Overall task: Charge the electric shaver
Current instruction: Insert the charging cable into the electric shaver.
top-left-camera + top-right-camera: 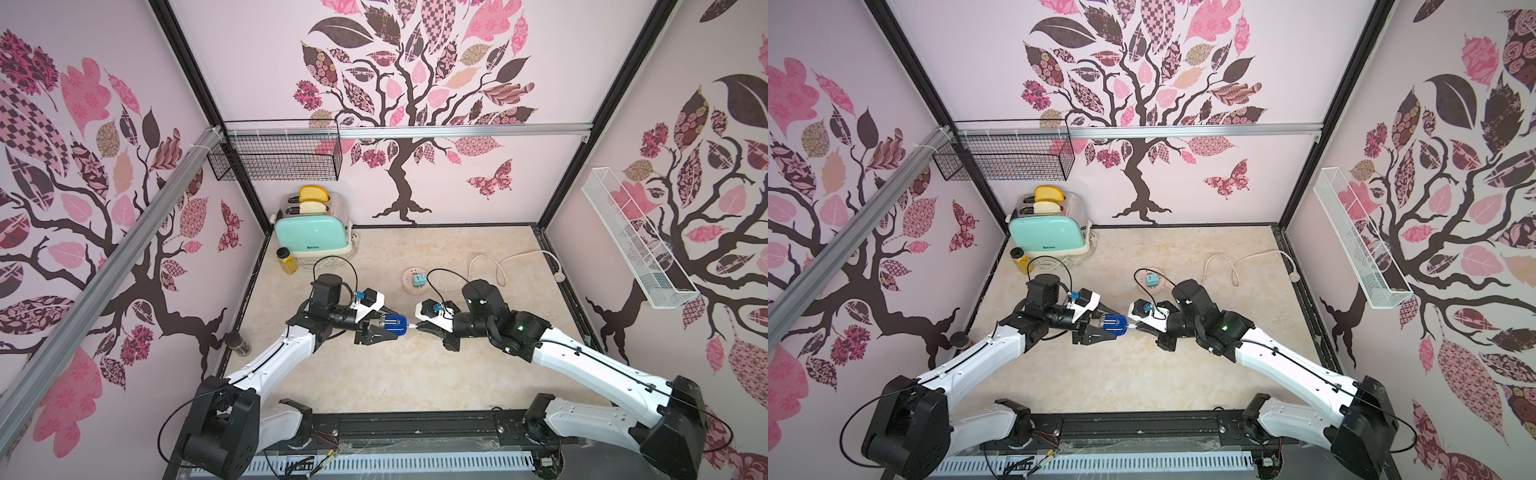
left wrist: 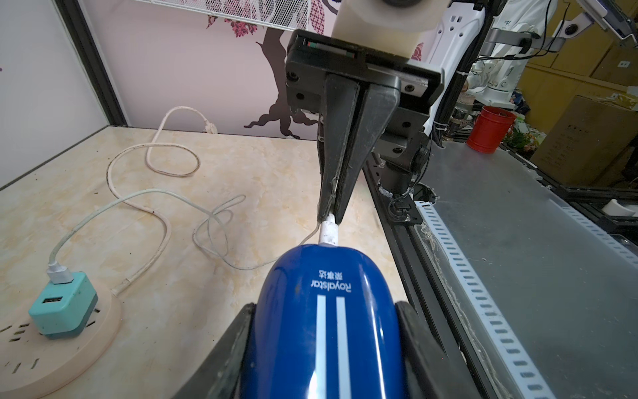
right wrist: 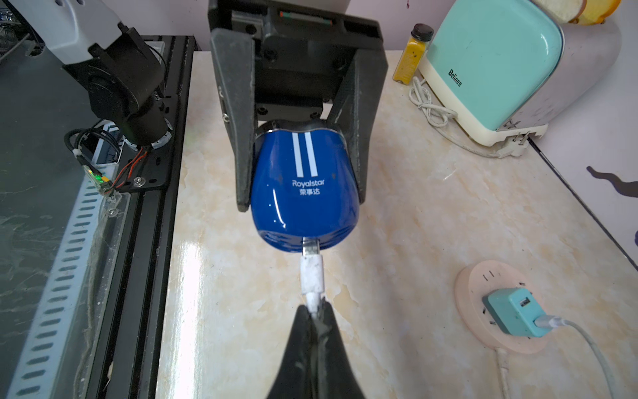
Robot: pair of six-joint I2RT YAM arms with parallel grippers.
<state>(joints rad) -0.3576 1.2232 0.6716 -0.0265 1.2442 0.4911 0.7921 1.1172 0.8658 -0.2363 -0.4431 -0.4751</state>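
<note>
The supply side looks done: the cable [image 2: 138, 197] sits in the teal adapter [image 2: 62, 304], and the adapter stands in the hub [image 2: 86, 347]. What is left is the shaver's end. The shaver [image 3: 303, 186] is near the hub, on the robot's side of it. It is held well clear of the table [image 3: 431, 207].

The cable's white plug [image 3: 312, 276] is at the shaver's tail. In the right wrist view a strip of its metal tip shows between the white body and the blue shell. I judge it started into the port but not pushed home. So the task is in its last step: press the plug fully in, then let go. Whether the hub itself has power cannot be told.

The left gripper [image 1: 396, 325] has its jaws about halfway apart, clamped on the shaver's two flanks. The silver head end is toward its palm and the tail points at the other arm. The right gripper [image 1: 419, 327] has its jaws pinched tight on the rear of the plug, where the cable leaves it.

Both arms reach in from the base and meet nose to nose in front of the hub, forearms angled inward. In both top views the grippers lie nearly level and in one line, so a push would run straight along the plug.
</note>
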